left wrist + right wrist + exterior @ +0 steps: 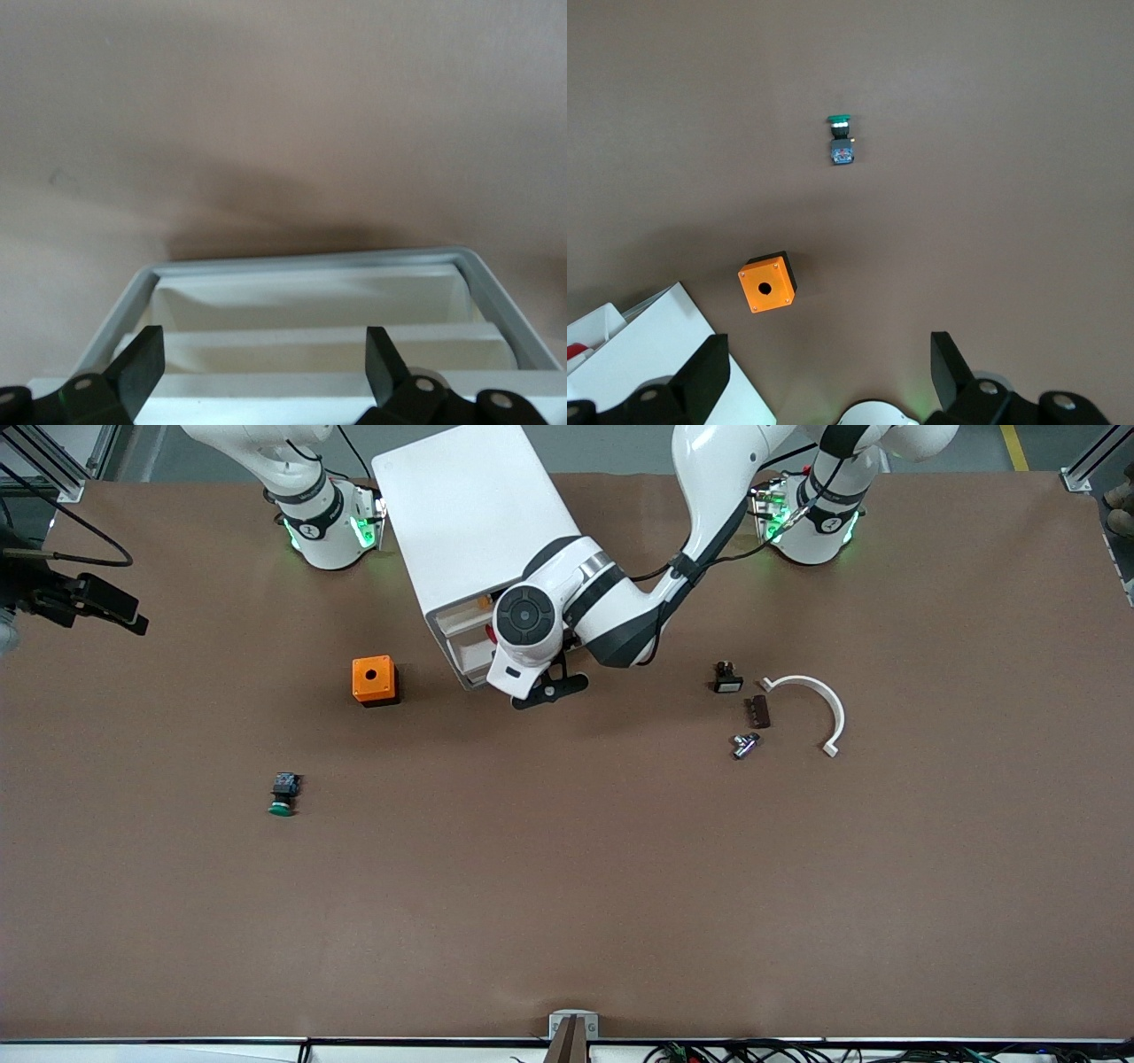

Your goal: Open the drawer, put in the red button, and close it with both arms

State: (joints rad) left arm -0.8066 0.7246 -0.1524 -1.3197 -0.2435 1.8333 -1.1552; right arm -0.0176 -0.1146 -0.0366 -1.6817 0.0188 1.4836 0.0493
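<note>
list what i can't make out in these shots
- Red button: front view, only a red speck in the open drawer, under the left arm's wrist.
- Left hand: left wrist view, the picture's edge cuts off its open fingers.
- Right hand: partly out of front view.

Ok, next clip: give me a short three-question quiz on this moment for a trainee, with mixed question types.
1. True or false: the green button lies inside the cabinet.
2. Which hand hangs over the cabinet's drawers? A) left hand B) right hand
3. Fill in: the orange box lies ___ from the front camera than the green button.
Key: 1 false, it lies on the table; 2 A; 3 farther.
</note>
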